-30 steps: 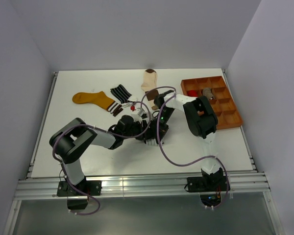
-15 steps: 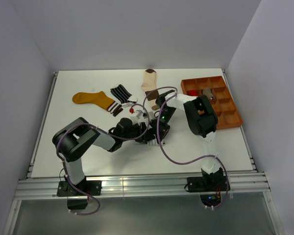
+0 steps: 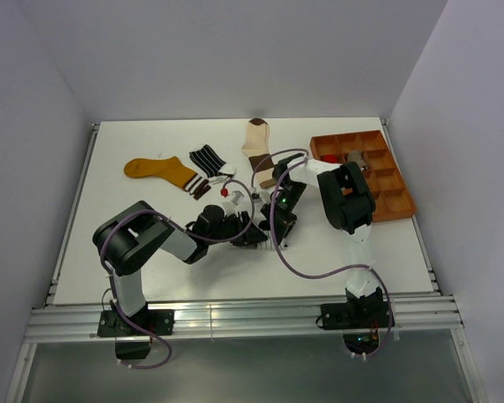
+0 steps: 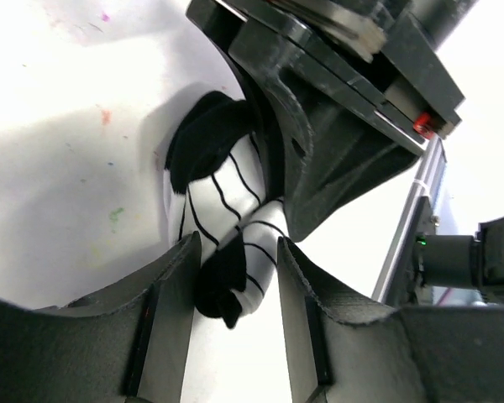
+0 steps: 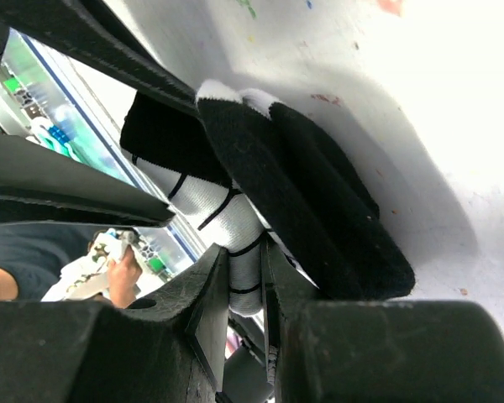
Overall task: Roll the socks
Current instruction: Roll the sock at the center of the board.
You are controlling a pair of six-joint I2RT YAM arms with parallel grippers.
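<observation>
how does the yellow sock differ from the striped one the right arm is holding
The mustard sock lies flat, stretched out; the white striped sock is bunched and folded. The mustard sock is untouched; the white striped sock is pinched by the right end effector. The mustard sock is yellow; the white striped sock has thin black lines. Both are soft fabric socks.

Striped sock (image 4: 225, 197) lies bunched, perhaps partly rolled.
</observation>
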